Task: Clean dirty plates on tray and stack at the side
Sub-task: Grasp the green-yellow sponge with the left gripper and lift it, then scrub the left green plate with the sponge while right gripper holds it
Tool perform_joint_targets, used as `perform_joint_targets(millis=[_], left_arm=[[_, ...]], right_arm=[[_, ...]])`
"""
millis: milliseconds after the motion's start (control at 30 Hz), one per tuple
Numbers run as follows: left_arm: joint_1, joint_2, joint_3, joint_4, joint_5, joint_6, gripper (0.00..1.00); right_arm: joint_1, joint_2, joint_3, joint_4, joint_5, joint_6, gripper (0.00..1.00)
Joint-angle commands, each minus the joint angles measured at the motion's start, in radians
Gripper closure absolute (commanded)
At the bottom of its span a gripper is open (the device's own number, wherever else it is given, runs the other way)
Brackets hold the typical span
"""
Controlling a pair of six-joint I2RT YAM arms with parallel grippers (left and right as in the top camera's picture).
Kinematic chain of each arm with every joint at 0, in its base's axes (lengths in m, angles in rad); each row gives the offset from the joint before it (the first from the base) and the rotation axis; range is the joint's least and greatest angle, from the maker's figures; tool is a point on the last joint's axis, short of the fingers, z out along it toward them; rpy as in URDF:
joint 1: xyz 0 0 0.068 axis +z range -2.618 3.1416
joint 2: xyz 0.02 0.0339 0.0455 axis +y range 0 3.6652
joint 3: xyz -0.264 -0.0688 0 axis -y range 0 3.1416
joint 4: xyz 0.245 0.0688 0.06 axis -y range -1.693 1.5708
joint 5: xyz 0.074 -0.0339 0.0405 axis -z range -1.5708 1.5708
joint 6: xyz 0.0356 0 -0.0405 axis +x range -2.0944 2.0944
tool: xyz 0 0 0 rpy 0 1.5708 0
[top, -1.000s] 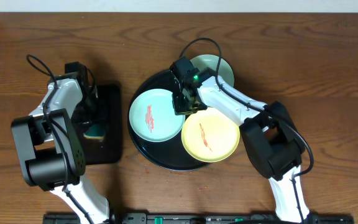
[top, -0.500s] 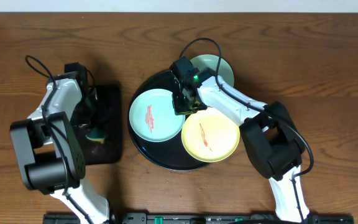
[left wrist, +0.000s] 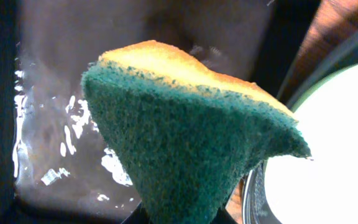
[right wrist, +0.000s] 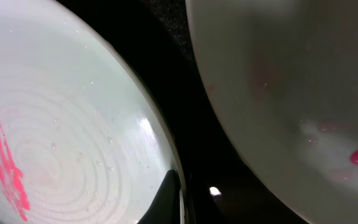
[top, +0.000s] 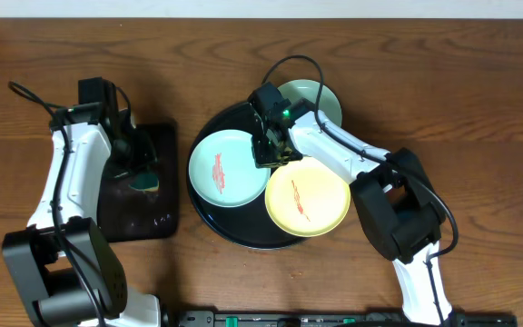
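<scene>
3 plates, 1 round tray, 1 sponge and 2 grippers, on a wooden table (top: pixel 461 91).

- Round black tray (top: pixel 239 225): centre of the overhead frame.
- Mint-blue plate (top: pixel 228 168): left half of the tray, red smear across its middle.
- Yellow plate (top: pixel 308 200): lower right of the tray, red smear, its edge just beside the mint-blue plate.
- Third plate (top: pixel 323 98), pale: at the tray's upper-right rim, partly hidden by the right arm.
- Right gripper (top: pixel 269 156): jaws closed, holding the mint-blue plate's rim, low over the tray between the 2 smeared plates.
- Left gripper (top: pixel 141 177): left of frame, clamped on the sponge (left wrist: pixel 191 149), which has a green scouring face and a yellow back.
- Rectangular black tray (top: pixel 139 218): wet and glossy, beneath the sponge.
</scene>
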Motion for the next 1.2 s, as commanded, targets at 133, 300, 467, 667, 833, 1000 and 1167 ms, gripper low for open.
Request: perform_joint_targets(millis=[133,300,467,667,833,1000,1167], left_arm=[[0.000,0.000,0.022,0.006,-0.077,-0.063,0.93],[-0.004,0.000,0.022,0.006,-0.077,-0.063,0.93],[-0.039,0.000,0.022,0.005,-0.077,-0.076,0.93],[-0.147,0.000,0.022,0.022,-0.076,-0.164,0.93],[-0.261,0.008,0.022,0.074,-0.050,-0.251,0.93],[-0.358,0.057,0.021,0.129,-0.050,-0.288,0.93],[-0.417,0.155,0.021,0.171,-0.051,-0.329,0.93]], right_arm=[[0.017,0.067,-0.004,-0.005,0.017,-0.029,0.99],[0.009,0.067,-0.004,-0.008,0.006,-0.029,0.99],[0.007,0.067,-0.004,-0.008,0.006,-0.029,0.99],[0.005,0.067,-0.004,-0.008,0.006,-0.029,0.99],[-0.006,0.067,-0.004,-0.008,-0.003,-0.029,0.99],[-0.032,0.067,-0.008,-0.011,-0.052,-0.037,0.99],[-0.035,0.067,-0.021,-0.007,-0.058,-0.044,0.99]])
